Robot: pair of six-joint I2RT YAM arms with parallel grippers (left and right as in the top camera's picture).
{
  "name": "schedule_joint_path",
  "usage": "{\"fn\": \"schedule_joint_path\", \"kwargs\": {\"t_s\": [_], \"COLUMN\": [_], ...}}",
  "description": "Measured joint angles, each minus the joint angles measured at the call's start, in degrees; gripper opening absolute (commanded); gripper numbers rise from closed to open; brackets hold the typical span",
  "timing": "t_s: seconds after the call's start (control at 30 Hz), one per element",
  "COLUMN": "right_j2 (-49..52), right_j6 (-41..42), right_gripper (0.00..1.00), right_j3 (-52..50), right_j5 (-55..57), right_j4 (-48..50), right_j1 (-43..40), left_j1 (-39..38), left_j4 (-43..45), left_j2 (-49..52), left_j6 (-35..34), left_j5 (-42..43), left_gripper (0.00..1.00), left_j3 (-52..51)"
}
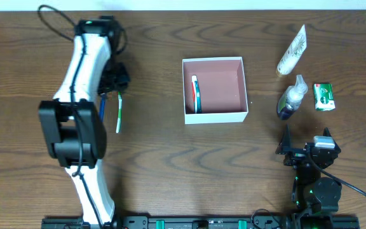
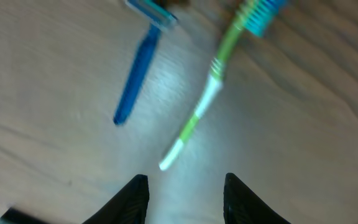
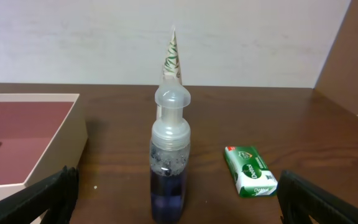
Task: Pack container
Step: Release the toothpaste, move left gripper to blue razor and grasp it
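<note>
The table (image 1: 170, 184) is dark wood. The left arm (image 1: 81, 95) runs along its 9 o'clock side. The left gripper (image 2: 185, 194) hangs over the toothbrush and razor, fingers parted, nothing between them. The container (image 1: 215, 116) sits near the table's centre, with 1 red-blue item (image 1: 196, 94) lying by its 9 o'clock wall. The right gripper (image 1: 305, 142), at 4 o'clock from the container, is spread wide and empty. At 3 o'clock from the container are 1 tube (image 1: 292, 51), 1 upright bottle (image 1: 292, 97) and 1 green soap (image 1: 323, 97). A toothbrush (image 2: 204, 106) and a razor (image 2: 138, 74) lie side by side on the arm's 3 o'clock side.
</note>
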Motion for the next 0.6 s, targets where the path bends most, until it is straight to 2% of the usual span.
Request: {"fn": "schedule_joint_path", "kwargs": {"t_s": [0.33, 0.6], "right_j2": [0.0, 0.0], "right_j6": [0.0, 0.0], "right_gripper": [0.99, 0.99], "right_j3": [0.0, 0.0], "right_j5": [0.0, 0.0], "right_j4": [0.0, 0.0], "right_j1": [0.0, 0.0], "left_j1": [4.9, 8.0], "left_j4": [6.9, 9.8], "left_j2": [0.0, 0.0], "left_j6": [5.9, 11.7], "left_j5": [2.7, 2.9], "left_gripper": [0.4, 0.41], "left_j3": [-11.0, -12.2]}}
